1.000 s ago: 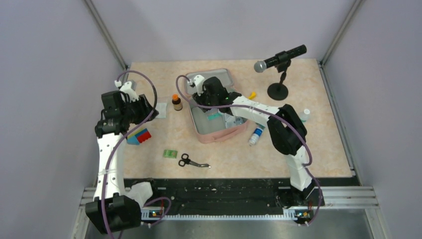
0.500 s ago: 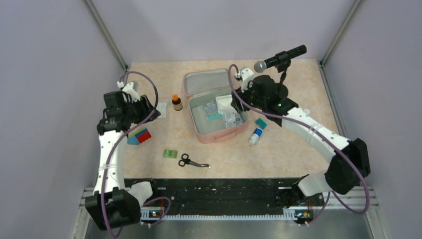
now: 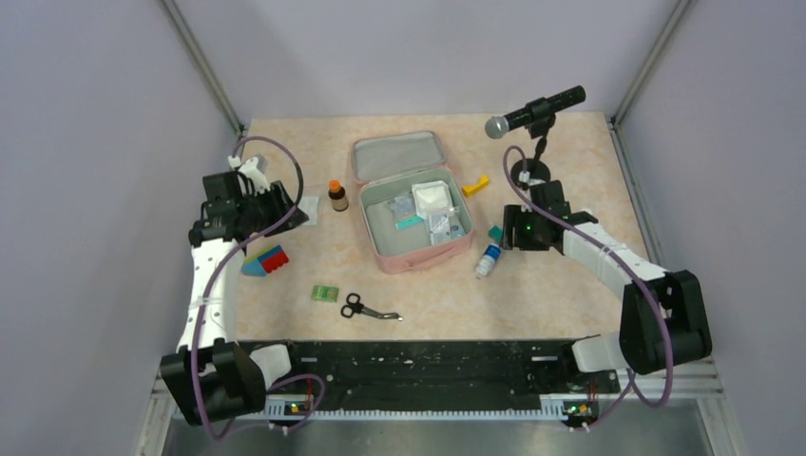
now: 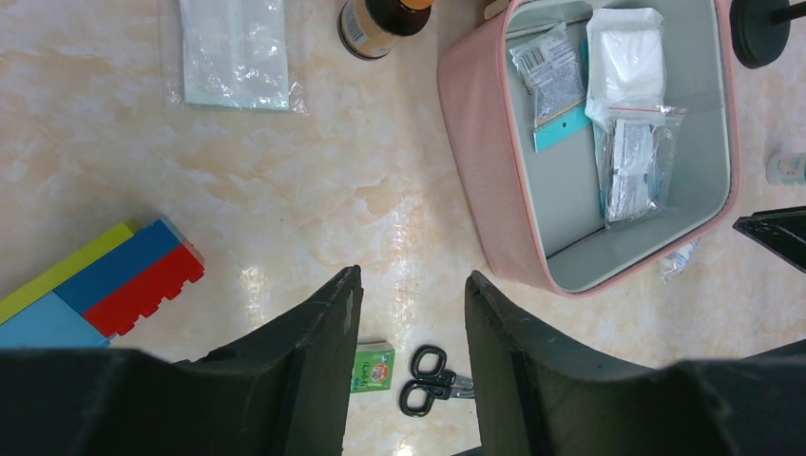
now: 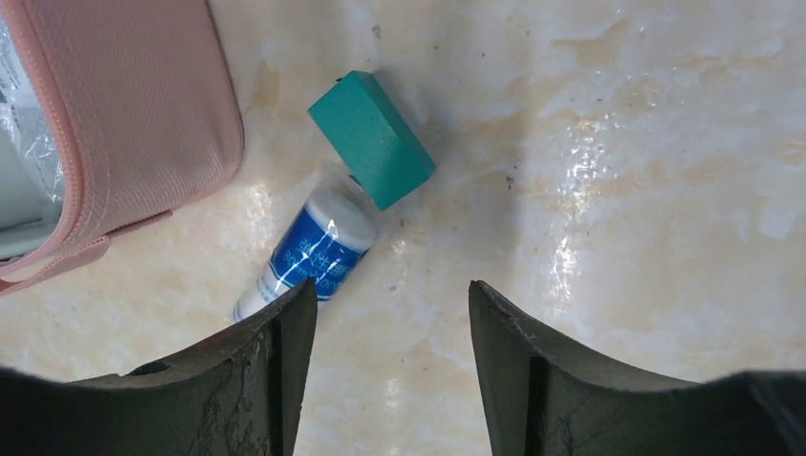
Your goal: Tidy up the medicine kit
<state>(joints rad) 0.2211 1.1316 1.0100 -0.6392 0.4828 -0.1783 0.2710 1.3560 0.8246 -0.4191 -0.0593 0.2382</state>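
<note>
The medicine kit (image 3: pixel 418 255), a pink zip case, lies open mid-table with its lid (image 3: pixel 399 157) folded back. Inside lie a white gauze pack (image 3: pixel 430 195) and clear sachets (image 3: pixel 445 226). My right gripper (image 3: pixel 508 234) hangs open and empty just right of the kit. In the right wrist view the gripper (image 5: pixel 392 285) is over bare table. Its left fingertip is beside a blue-and-white bottle (image 5: pixel 309 252) lying against a teal block (image 5: pixel 375 138), with the kit wall (image 5: pixel 143 104) at left. My left gripper (image 4: pixel 411 275) is open, empty and high above the table, left of the kit (image 4: pixel 485 161).
A brown bottle (image 3: pixel 337 195) and a clear plastic packet (image 3: pixel 309 209) sit left of the kit. Coloured blocks (image 3: pixel 266 259), a green sachet (image 3: pixel 326 294) and black scissors (image 3: pixel 366 308) lie nearer the front. A yellow piece (image 3: pixel 475 184) and a microphone stand (image 3: pixel 532 171) are at back right.
My right arm has swung from over the kit out to its right side and come down by the bottle and teal block, its jaws spreading wider. The left arm barely shifted.
</note>
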